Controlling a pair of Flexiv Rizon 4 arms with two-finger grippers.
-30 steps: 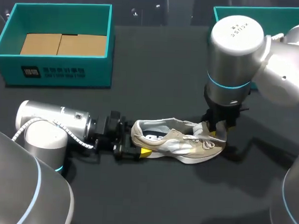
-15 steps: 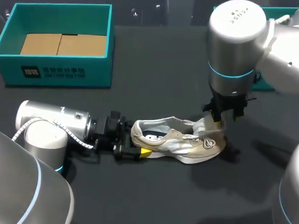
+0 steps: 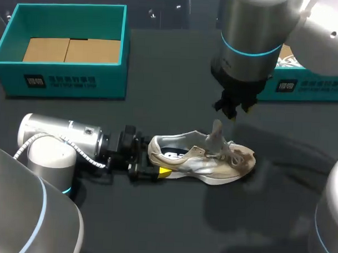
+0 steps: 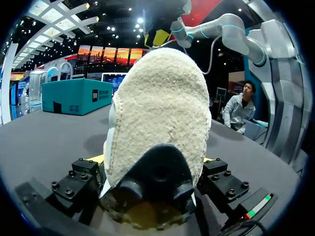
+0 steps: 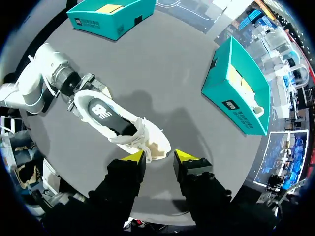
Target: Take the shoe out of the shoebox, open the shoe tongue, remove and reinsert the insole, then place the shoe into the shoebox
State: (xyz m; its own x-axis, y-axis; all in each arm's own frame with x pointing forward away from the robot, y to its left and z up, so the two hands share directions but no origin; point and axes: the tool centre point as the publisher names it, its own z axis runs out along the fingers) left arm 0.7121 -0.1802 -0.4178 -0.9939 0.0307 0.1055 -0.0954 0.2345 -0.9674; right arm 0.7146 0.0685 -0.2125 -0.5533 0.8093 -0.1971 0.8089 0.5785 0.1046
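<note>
Shoe [image 3: 201,161] lies on its sole on the table [image 3: 171,226], out of the shoebox [image 3: 76,81], long axis across the table: heel toward my left arm, toe toward my right. Left pincer [image 3: 151,170] grips the heel from both sides, low at table level. Right pincer [image 3: 234,109] hangs open and empty above the midfoot, apart from the shoe, just over the tongue [image 3: 215,136], which stands up. Dark insole [image 3: 173,154] shows in the opening between heel and tongue. Judgement: insole pull falls to the right pincer, reaching down and heelward from the tongue
</note>
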